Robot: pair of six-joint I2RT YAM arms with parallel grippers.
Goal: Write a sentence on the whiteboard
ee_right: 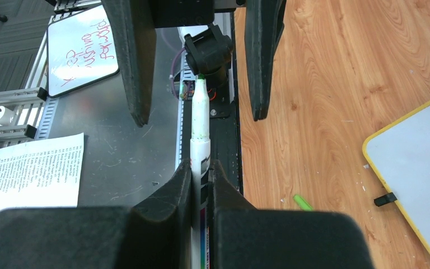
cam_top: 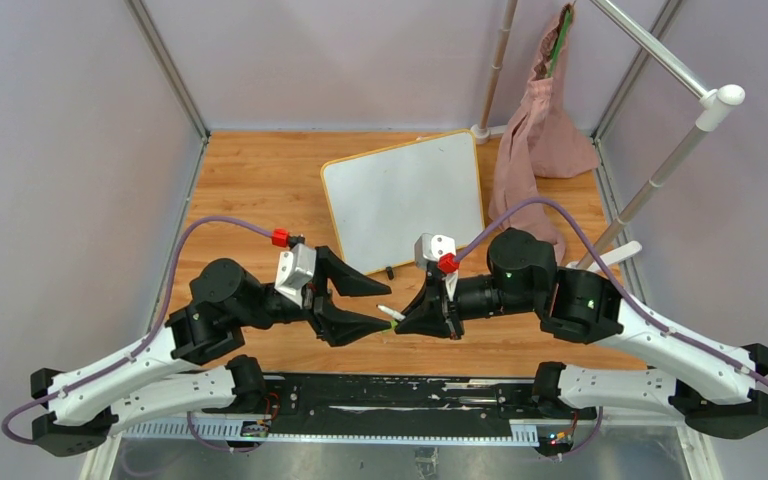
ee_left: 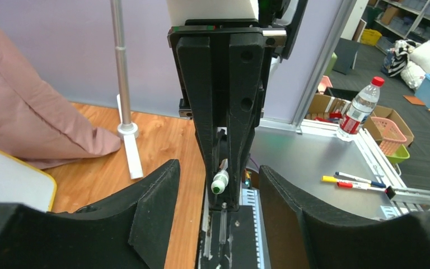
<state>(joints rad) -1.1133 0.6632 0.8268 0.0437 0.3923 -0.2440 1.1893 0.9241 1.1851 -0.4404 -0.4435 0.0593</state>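
Right end effector [ee_right: 201, 169] pinches marker [ee_right: 200, 120]; left end effector [ee_left: 215, 175] gapes.

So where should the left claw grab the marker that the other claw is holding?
Probably the bare white front part of the marker that sticks out past the right claw, coming straight at its tip. The marker points at the left claw, whose jaws stand open on either side of it. The back part is shut inside the right claw.
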